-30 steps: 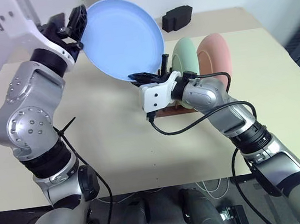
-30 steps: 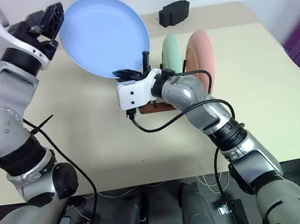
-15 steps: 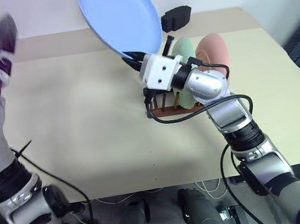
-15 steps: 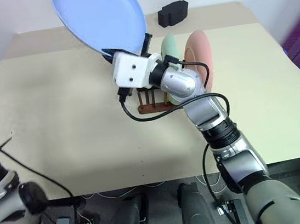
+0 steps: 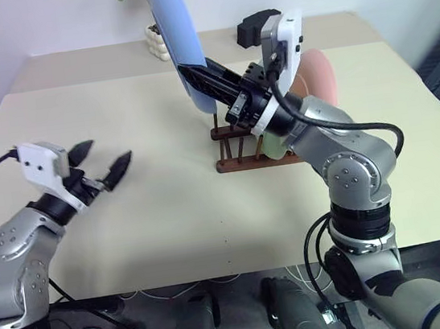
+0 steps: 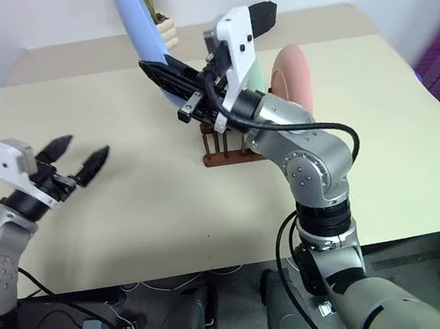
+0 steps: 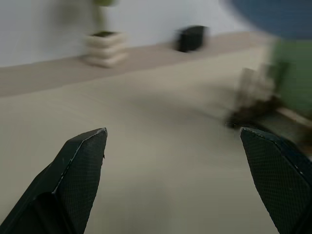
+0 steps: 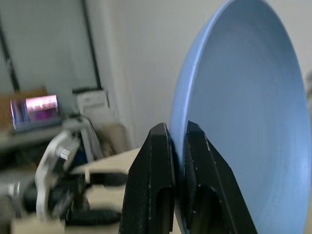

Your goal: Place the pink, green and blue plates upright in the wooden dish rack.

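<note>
Since a second ago the left pincer (image 5: 99,171) has let go, dropped low and gapes empty; the right pincer (image 5: 202,79), clamped on the blue plate (image 5: 176,26), has rolled it edge-on. Green plate (image 6: 250,75) and pink plate (image 6: 293,70) stand in the wooden dish rack (image 5: 240,162); only the blue one remains.

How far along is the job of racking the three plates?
Done: the pink plate and green plate stand in the wooden dish rack. In hand: the right gripper pinches the blue plate above it. Left: slotting that plate in. The left gripper is open, empty.

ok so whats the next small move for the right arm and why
Probably lower the blue plate toward the free pegs at the near end of the wooden dish rack. The right hand pinches its rim, holding it edge-on above the rack; the green plate and pink plate already stand there.
</note>
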Robot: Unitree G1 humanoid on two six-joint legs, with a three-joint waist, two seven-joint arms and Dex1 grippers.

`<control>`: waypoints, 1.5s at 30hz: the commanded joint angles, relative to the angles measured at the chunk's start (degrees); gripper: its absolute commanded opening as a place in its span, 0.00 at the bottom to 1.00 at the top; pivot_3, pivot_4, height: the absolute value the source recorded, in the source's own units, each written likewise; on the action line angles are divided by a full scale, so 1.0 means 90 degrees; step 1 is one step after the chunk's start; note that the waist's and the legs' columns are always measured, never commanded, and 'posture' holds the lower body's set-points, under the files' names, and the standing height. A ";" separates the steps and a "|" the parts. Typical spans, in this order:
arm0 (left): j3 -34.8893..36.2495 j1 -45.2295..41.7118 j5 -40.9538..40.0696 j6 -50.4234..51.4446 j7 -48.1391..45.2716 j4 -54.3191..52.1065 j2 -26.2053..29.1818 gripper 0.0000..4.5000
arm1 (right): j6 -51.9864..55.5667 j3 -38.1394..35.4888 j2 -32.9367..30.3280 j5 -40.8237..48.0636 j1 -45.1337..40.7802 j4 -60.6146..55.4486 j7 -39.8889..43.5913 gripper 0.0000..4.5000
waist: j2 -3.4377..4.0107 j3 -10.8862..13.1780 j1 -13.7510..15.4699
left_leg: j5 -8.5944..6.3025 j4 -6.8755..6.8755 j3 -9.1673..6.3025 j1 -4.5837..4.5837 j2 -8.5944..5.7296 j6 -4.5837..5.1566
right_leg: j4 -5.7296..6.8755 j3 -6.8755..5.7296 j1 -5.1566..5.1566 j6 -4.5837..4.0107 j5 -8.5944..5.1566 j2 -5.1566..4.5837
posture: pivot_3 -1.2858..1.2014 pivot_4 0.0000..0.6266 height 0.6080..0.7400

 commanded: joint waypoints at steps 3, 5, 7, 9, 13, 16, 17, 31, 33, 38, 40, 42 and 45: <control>-0.0185 0.0188 -0.0128 -0.0207 -0.0480 -0.0359 0.0111 1.00 | 0.0321 -0.0476 0.0041 0.0798 -0.0055 -0.0301 -0.0757 0.00 | 0.0002 0.0001 0.0004 | 0.0000 0.0001 0.0003 -0.0001 0.0000 0.0001 | 0.0001 -0.0001 -0.0002 0.0000 0.0000 0.0003 | 0.52 0.24 0.93; -0.0193 0.0154 -0.0123 -0.0187 -0.0490 -0.0356 0.0104 1.00 | 0.0349 -0.0535 -0.0010 0.0912 -0.0066 -0.0268 -0.0920 0.00 | 0.0002 0.0001 0.0005 | 0.0001 0.0002 0.0005 -0.0001 -0.0002 0.0001 | 0.0000 0.0000 -0.0001 0.0000 0.0000 0.0004 | 0.52 0.24 0.93; -0.0226 0.0112 -0.0107 -0.0181 -0.0503 -0.0348 0.0099 1.00 | 0.0339 -0.0545 -0.0106 0.0956 -0.0041 -0.0252 -0.0994 0.00 | 0.0002 0.0001 0.0007 | 0.0001 0.0003 0.0008 -0.0002 -0.0004 0.0002 | 0.0000 0.0000 0.0000 0.0004 0.0002 0.0005 | 0.52 0.24 0.93; -0.0275 0.0083 -0.0081 -0.0184 -0.0498 -0.0350 0.0094 1.00 | 0.0332 -0.0576 -0.0152 0.1026 -0.0010 -0.0223 -0.1081 0.00 | 0.0002 0.0001 0.0007 | 0.0001 0.0004 0.0012 -0.0002 -0.0006 0.0002 | 0.0000 -0.0001 0.0000 0.0017 0.0009 0.0006 | 0.52 0.24 0.93; -0.0317 0.0072 -0.0067 -0.0187 -0.0465 -0.0363 0.0087 1.00 | 0.0300 -0.0589 -0.0211 0.1076 0.0064 -0.0188 -0.1264 0.00 | 0.0002 0.0001 0.0001 | 0.0001 0.0004 0.0012 -0.0002 -0.0006 0.0003 | 0.0000 -0.0001 0.0000 0.0018 0.0010 0.0011 | 0.52 0.24 0.93; -0.0331 0.0067 -0.0063 -0.0193 -0.0435 -0.0376 0.0082 1.00 | 0.0275 -0.0584 -0.0255 0.1071 0.0150 -0.0170 -0.1396 0.00 | 0.0002 0.0001 0.0001 | 0.0001 0.0004 0.0012 -0.0002 -0.0006 0.0003 | 0.0000 -0.0001 0.0000 0.0018 0.0010 0.0011 | 0.52 0.24 0.93; -0.0339 0.0059 -0.0056 -0.0199 -0.0424 -0.0376 0.0079 1.00 | 0.0277 -0.0591 -0.0256 0.1090 0.0179 -0.0158 -0.1441 0.00 | 0.0002 0.0001 0.0001 | 0.0001 0.0004 0.0012 -0.0002 -0.0006 0.0003 | 0.0000 -0.0001 0.0000 0.0019 0.0010 0.0011 | 0.52 0.24 0.93; -0.0432 0.0028 0.0012 -0.0274 -0.0357 -0.0374 0.0055 1.00 | 0.0369 -0.0641 -0.0194 0.1456 0.0434 -0.0058 -0.2008 0.00 | 0.0002 0.0001 0.0001 | 0.0001 0.0004 0.0012 -0.0003 -0.0005 0.0003 | -0.0001 -0.0001 0.0000 0.0018 0.0010 0.0012 | 0.52 0.24 0.93; -0.0441 0.0041 0.0023 -0.0292 -0.0354 -0.0379 0.0057 1.00 | 0.0392 -0.0645 -0.0180 0.1536 0.0470 -0.0048 -0.2095 0.00 | 0.0002 0.0001 0.0002 | 0.0001 0.0004 0.0012 -0.0003 -0.0004 0.0003 | -0.0001 -0.0001 0.0000 0.0018 0.0010 0.0012 | 0.52 0.24 0.93; -0.0453 0.0062 0.0047 -0.0323 -0.0353 -0.0377 0.0069 1.00 | 0.0473 -0.0607 -0.0194 0.1683 0.0563 -0.0018 -0.2327 0.00 | 0.0002 0.0001 0.0002 | 0.0001 0.0004 0.0012 -0.0003 -0.0004 0.0003 | -0.0001 -0.0001 0.0000 0.0018 0.0010 0.0012 | 0.52 0.24 0.93; -0.0454 0.0076 0.0050 -0.0334 -0.0360 -0.0379 0.0071 1.00 | 0.0496 -0.0586 -0.0208 0.1724 0.0583 -0.0010 -0.2401 0.00 | 0.0002 0.0001 0.0002 | 0.0001 0.0004 0.0012 -0.0003 -0.0004 0.0003 | -0.0001 -0.0001 0.0000 0.0018 0.0010 0.0012 | 0.52 0.24 0.93; -0.0455 0.0084 0.0054 -0.0338 -0.0363 -0.0380 0.0073 1.00 | 0.0526 -0.0560 -0.0228 0.1754 0.0613 -0.0011 -0.2446 0.00 | 0.0002 0.0001 0.0002 | 0.0001 0.0004 0.0012 -0.0003 -0.0004 0.0004 | -0.0001 -0.0001 0.0000 0.0018 0.0010 0.0013 | 0.52 0.24 0.93; -0.0452 0.0086 0.0051 -0.0338 -0.0369 -0.0371 0.0075 1.00 | 0.0556 -0.0526 -0.0252 0.1795 0.0645 -0.0016 -0.2483 0.00 | 0.0002 0.0001 0.0002 | 0.0001 0.0004 0.0013 -0.0004 -0.0004 0.0004 | -0.0002 -0.0001 0.0000 0.0018 0.0010 0.0013 | 0.52 0.24 0.93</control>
